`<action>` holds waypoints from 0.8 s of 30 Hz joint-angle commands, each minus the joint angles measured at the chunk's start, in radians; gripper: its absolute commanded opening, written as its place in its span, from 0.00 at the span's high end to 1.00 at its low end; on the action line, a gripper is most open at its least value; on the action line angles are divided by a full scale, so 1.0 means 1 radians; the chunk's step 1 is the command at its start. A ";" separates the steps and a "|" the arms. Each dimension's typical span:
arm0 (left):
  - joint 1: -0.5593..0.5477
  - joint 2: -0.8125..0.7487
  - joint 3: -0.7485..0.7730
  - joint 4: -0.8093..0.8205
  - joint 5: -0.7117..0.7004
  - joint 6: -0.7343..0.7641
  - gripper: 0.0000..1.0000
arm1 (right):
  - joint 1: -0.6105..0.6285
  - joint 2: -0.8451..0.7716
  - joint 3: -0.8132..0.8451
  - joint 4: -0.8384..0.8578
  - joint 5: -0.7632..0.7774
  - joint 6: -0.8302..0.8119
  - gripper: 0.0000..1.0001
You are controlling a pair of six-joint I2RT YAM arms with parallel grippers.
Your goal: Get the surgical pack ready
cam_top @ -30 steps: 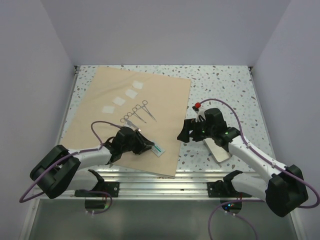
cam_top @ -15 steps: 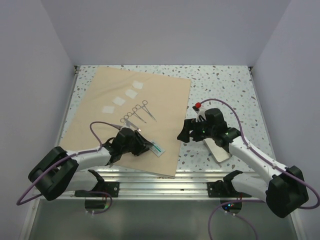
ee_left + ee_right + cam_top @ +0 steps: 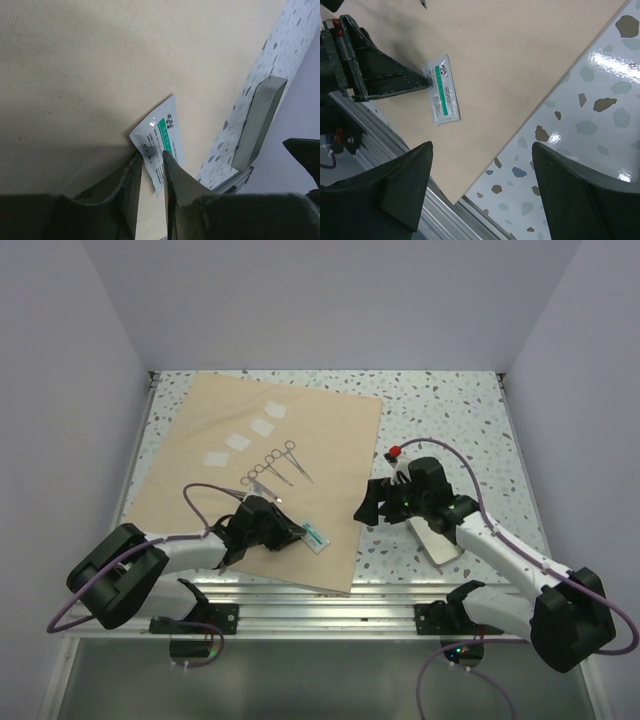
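Observation:
The surgical pack wrap is a wide beige-tan sheet (image 3: 320, 430) lying flat on the left of the table; it also shows in the left wrist view (image 3: 75, 75) and the right wrist view (image 3: 520, 55). A small white-and-green sealed packet (image 3: 316, 538) lies on its near right part. My left gripper (image 3: 296, 532) is low on the sheet, its jaws a narrow gap apart astride the packet's near end (image 3: 162, 137). My right gripper (image 3: 367, 508) is wide open and empty, hovering over the sheet's right edge, with the packet (image 3: 443, 89) ahead of it.
Several steel forceps and scissors (image 3: 278, 466) and four white gauze squares (image 3: 250, 435) lie on the sheet's middle. A shiny metal tray (image 3: 437, 541) sits on the speckled table (image 3: 440, 410) under my right arm, also seen in the left wrist view (image 3: 257, 122). An aluminium rail (image 3: 300, 605) runs along the near edge.
My left arm has shifted slightly, its elbow swinging, with the gripper staying at the packet. The packet and my right arm have not moved.

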 commanded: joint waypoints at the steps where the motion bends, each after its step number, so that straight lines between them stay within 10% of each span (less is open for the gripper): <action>1: -0.004 0.021 0.006 0.021 -0.045 0.009 0.74 | 0.002 0.028 0.001 0.059 -0.015 0.006 0.16; 7: -0.006 0.056 0.052 0.002 -0.040 0.079 1.00 | 0.002 0.065 0.009 0.067 -0.026 0.006 0.17; 24: -0.010 -0.335 -0.055 0.123 0.073 0.379 1.00 | 0.042 0.152 0.000 0.247 -0.474 -0.007 0.13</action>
